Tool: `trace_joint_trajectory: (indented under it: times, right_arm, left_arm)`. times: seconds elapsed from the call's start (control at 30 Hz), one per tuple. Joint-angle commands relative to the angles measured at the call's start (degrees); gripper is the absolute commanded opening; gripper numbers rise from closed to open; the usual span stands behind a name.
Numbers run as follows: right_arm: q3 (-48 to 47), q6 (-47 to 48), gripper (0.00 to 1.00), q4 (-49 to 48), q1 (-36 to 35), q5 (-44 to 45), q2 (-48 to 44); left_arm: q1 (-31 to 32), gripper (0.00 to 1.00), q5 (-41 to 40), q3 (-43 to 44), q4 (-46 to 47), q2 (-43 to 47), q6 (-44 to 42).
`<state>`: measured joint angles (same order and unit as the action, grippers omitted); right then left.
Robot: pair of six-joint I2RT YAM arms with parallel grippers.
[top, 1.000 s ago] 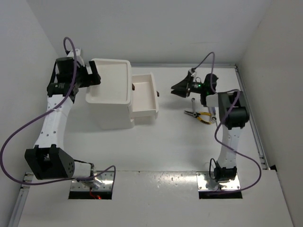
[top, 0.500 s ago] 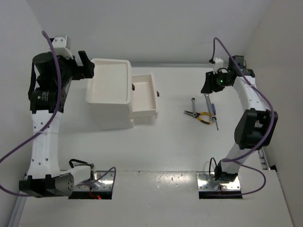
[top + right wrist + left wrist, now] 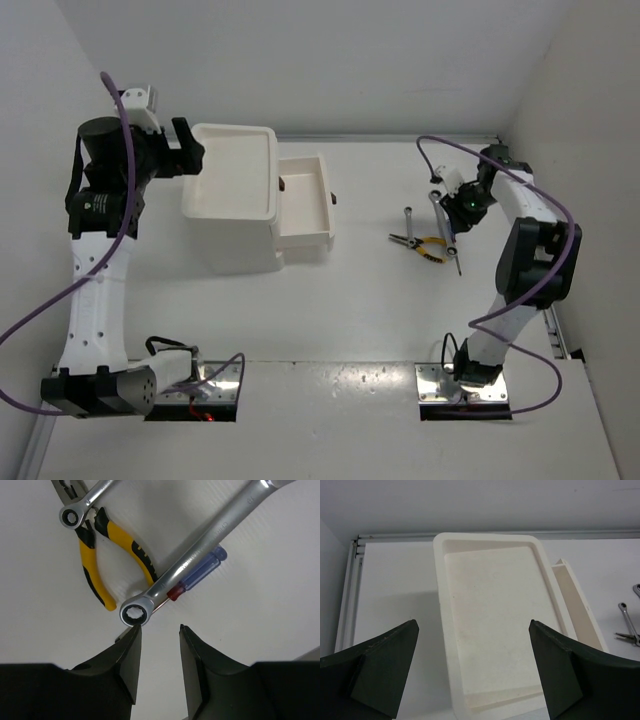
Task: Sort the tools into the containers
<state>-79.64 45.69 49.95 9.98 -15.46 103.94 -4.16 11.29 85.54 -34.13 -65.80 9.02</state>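
Pickup approach: right tool (image 3: 160,630), slightly open and empty, hangs perhaps just above the silver metal wrench (image 3: 200,549); next, straddle it.

just a plain white tabletop (image 3: 330,310); white walls (image 3: 330,60) boxing it in; metal rail (image 3: 553,335) down the right edge

We see pliers (image 3: 92,580) with yellow handles edged in black, two silver wrenches (image 3: 200,549), and a screwdriver (image 3: 207,565) in translucent blue with a red collar. The box (image 3: 235,180) is white, its knob (image 3: 283,185) dark brown, the counter (image 3: 350,310) white, the cables (image 3: 35,305) purple, and the arms (image 3: 95,270) white with black joints.
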Motion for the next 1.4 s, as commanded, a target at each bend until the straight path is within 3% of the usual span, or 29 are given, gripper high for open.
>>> trace_joint_trajectory:
  times: [0.0, 0.2, 0.73, 1.37]
  right_arm:
    - [-1.8, 6.2, 0.37, 0.9, -1.2, -1.1, 2.6]
    - [-1.3, 6.9, 0.37, -2.6, -4.2, 0.0, 6.5]
    - [-12.6, 10.2, 0.37, 4.3, -9.8, 4.9, 16.3]
    - [-10.0, 14.8, 0.35, 6.8, -10.3, 8.1, 17.0]
  left_arm:
    - [0.2, 0.99, 1.7, -0.5, 0.9, -0.9, -0.5]
    - [0.2, 0.99, 2.9, -0.5, 0.9, -2.6, 0.0]
    - [0.2, 0.99, 2.9, 0.8, 0.4, -4.8, 0.0]
    - [0.2, 0.99, 2.3, 0.2, 0.4, -5.8, 0.0]
